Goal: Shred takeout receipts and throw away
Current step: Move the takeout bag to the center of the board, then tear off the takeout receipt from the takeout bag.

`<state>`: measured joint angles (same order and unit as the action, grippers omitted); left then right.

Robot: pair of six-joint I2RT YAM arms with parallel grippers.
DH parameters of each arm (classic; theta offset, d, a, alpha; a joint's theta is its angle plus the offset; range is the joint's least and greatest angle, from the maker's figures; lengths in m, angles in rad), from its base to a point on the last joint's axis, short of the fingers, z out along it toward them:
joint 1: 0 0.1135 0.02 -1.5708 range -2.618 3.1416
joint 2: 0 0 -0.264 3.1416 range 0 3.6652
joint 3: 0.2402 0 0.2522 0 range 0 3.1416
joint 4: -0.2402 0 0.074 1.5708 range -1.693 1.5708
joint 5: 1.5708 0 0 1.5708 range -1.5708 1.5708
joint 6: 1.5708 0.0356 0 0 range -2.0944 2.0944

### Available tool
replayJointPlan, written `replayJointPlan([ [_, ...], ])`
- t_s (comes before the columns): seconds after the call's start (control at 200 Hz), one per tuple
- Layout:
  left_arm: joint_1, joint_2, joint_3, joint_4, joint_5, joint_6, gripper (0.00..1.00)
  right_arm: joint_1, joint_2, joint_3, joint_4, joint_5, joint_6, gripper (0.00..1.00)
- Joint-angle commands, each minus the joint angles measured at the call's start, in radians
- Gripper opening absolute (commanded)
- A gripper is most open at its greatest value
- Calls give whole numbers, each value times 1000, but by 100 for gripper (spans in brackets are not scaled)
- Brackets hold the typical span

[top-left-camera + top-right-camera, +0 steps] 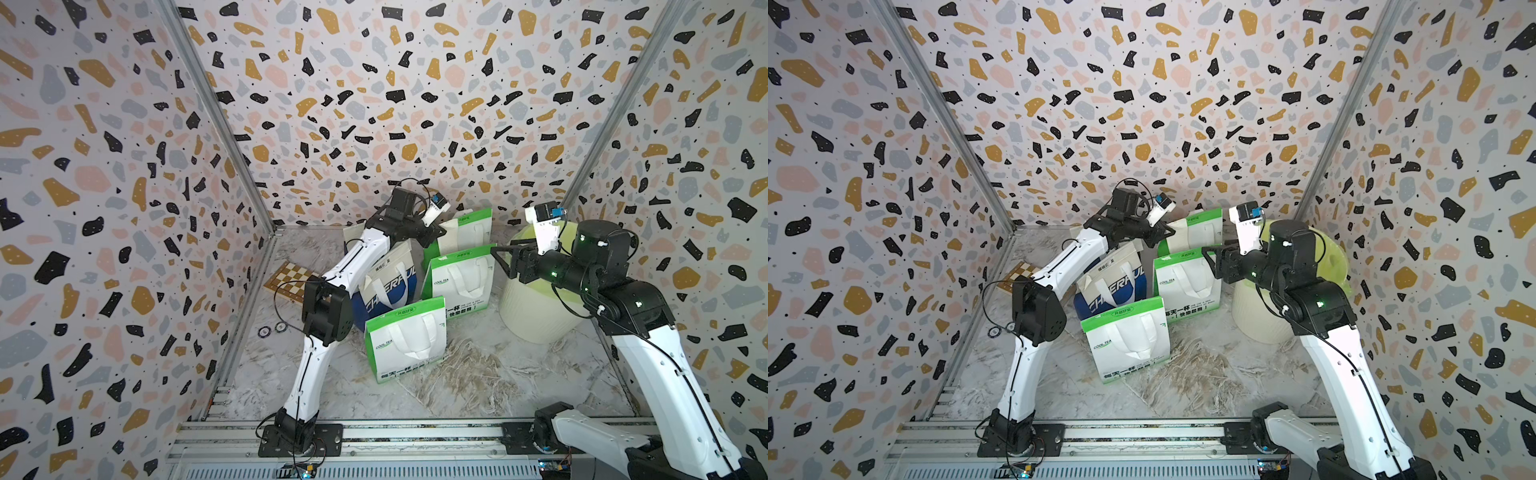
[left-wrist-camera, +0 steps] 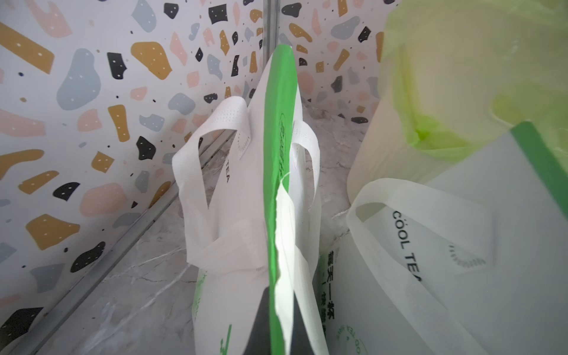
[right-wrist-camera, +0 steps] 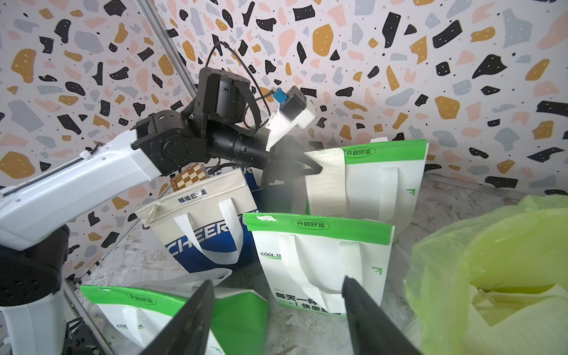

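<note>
1. A takeout receipt (image 3: 325, 184), thin cream ruled paper, is seen lying flat against the face of the rearmost green-and-white bag (image 3: 408, 172).
2. It is judged light, limp and easily torn, so a hold at an upper corner, clear of the bag's ribbon handle (image 3: 388, 190), is advised.
3. Its upper edge is pinched by the left claw (image 3: 312, 167), which is closed on the paper.
4. The right claw (image 3: 276, 279) is held open and empty beside the lined bin (image 1: 528, 307), in which ruled paper pieces (image 3: 516, 325) are lying.
5. Bags and bin are carried by the marbled surface (image 1: 457, 374).
</note>
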<state>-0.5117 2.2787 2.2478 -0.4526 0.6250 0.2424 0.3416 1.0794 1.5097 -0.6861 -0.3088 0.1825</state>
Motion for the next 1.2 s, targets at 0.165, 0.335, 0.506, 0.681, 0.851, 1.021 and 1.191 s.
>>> replayJointPlan([
  [0.165, 18, -243, -254, 99, 97, 22, 0, 11, 216, 213, -93, -117, 33, 74],
  [0.335, 59, -353, -447, 226, 106, -69, 0, 13, 368, 301, -115, -157, 86, 85],
  [0.506, 85, -413, -576, 374, 135, -160, 0, 57, 501, 371, -121, -136, 91, 89],
  [0.681, 85, -408, -586, 374, 151, -178, 0, 64, 572, 373, -81, -134, 79, 89],
  [0.851, 85, -406, -599, 395, 183, -187, 0, 62, 627, 370, -37, -146, 29, 87],
  [1.021, 85, -403, -604, 402, 207, -187, 0, 62, 707, 435, -24, -172, -10, 85],
  [1.191, 85, -401, -608, 404, 219, -188, 0, 62, 810, 584, -103, -164, -66, 83],
])
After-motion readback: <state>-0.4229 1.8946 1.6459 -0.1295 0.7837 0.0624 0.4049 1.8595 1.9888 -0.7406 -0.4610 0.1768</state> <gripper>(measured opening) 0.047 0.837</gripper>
